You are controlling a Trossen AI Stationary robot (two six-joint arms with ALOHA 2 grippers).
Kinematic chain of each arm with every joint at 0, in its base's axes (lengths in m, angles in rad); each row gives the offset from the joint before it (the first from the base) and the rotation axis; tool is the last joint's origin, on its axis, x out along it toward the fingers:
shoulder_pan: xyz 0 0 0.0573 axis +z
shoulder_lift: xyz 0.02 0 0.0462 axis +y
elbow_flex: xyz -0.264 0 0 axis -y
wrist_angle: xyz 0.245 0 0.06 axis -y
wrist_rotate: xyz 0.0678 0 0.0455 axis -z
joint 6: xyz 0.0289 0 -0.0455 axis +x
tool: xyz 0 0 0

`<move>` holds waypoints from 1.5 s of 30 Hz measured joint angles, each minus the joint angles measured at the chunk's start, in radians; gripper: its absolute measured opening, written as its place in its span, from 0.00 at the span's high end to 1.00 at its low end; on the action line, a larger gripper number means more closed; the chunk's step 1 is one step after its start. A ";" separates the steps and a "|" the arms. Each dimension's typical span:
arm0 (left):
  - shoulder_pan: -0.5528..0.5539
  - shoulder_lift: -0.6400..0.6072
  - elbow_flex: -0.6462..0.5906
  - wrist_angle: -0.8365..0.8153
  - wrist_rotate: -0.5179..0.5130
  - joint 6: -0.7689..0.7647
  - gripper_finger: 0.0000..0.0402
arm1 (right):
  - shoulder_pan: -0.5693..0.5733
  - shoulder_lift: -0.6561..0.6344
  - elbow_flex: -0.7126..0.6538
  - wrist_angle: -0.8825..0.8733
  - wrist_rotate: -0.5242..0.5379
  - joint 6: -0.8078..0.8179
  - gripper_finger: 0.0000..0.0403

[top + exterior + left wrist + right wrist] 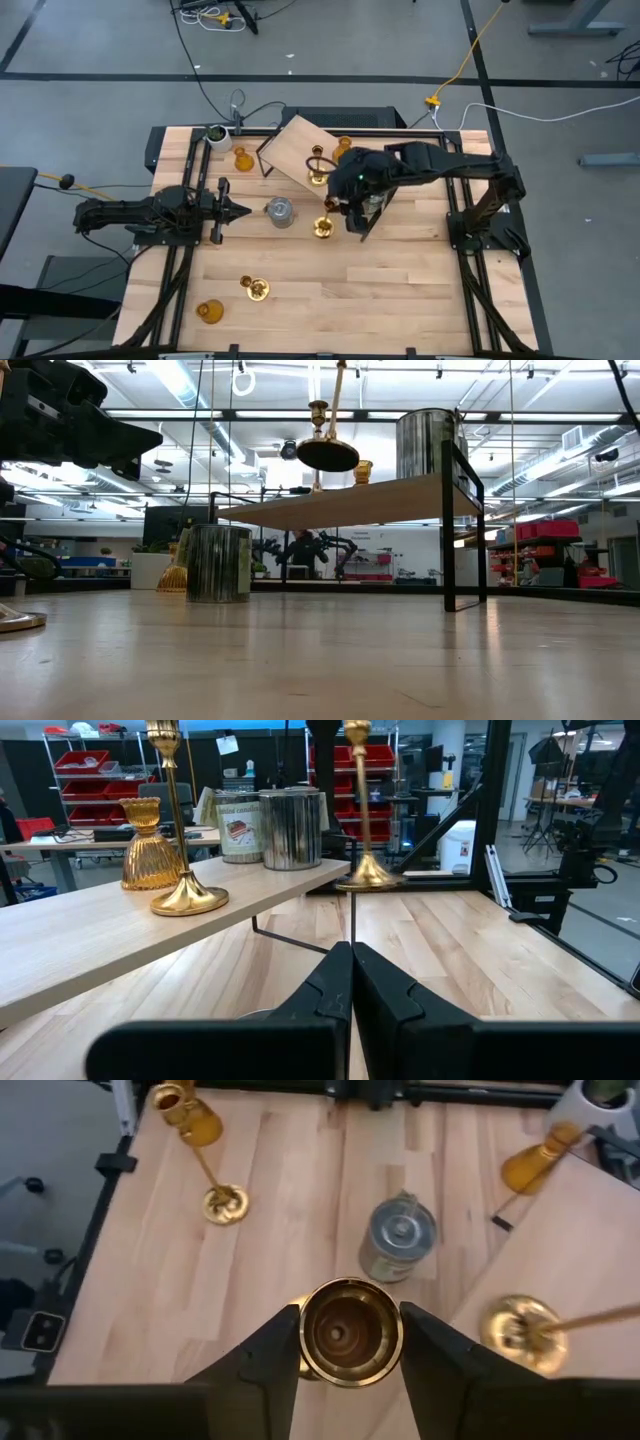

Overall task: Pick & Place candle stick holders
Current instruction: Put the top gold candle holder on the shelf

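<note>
My right gripper point(340, 206) hangs over the table's middle, just in front of the low wooden shelf point(295, 150), shut on a slim brass candle stick holder point(327, 455). On the shelf stand another brass stick point(185, 900), an amber glass holder point(150, 845) and a silver cylinder point(292, 825), each on its base. A silver cylinder point(281, 212) stands on the table left of the held stick. A brass stick point(256, 289) and an amber holder point(209, 311) rest near the front left. My left gripper point(238, 210) waits shut at the table's left. My right gripper pinches the brass stick's top cup point(350, 1330) between its two fingers point(285, 1345), one on each side of the rim. The fingers slant down from the table's right side. The stick hangs below them nearly upright, its round base point(368, 878) lifted clear of the table.
An amber holder point(243, 159) and a small white pot with a plant point(217, 135) sit at the far left, beside the shelf. The shelf's black frame leg point(447, 520) stands on the table. Bare wood lies toward the near right point(400, 290).
</note>
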 joint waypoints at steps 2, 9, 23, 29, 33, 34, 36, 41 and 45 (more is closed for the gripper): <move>0.000 0.000 0.000 0.000 0.000 0.000 0.97 | -0.011 0.000 0.007 -0.012 0.007 0.000 0.63; 0.000 0.000 0.000 0.000 0.000 0.000 0.97 | -0.039 0.001 0.038 -0.073 0.095 -0.004 0.63; 0.000 0.000 0.000 0.000 0.000 0.000 0.97 | -0.103 0.001 0.075 -0.118 0.156 0.009 0.63; 0.000 0.000 0.000 0.000 0.000 0.000 0.97 | -0.145 0.001 0.070 -0.141 0.174 0.030 0.63; 0.000 0.000 0.000 0.000 0.000 0.000 0.97 | -0.170 0.001 0.070 -0.146 0.182 0.035 0.63; 0.000 0.000 0.000 0.000 0.000 0.000 0.97 | -0.176 0.001 0.070 -0.146 0.182 0.035 0.63; 0.000 0.000 0.000 0.000 0.000 0.000 0.97 | -0.185 0.001 0.070 -0.146 0.178 0.036 0.63; 0.000 0.000 0.000 0.000 0.000 0.000 0.97 | -0.201 0.001 0.069 -0.161 0.173 0.037 0.63; 0.000 0.000 0.000 0.000 0.000 0.000 0.97 | -0.202 0.001 0.069 -0.174 0.172 0.053 0.63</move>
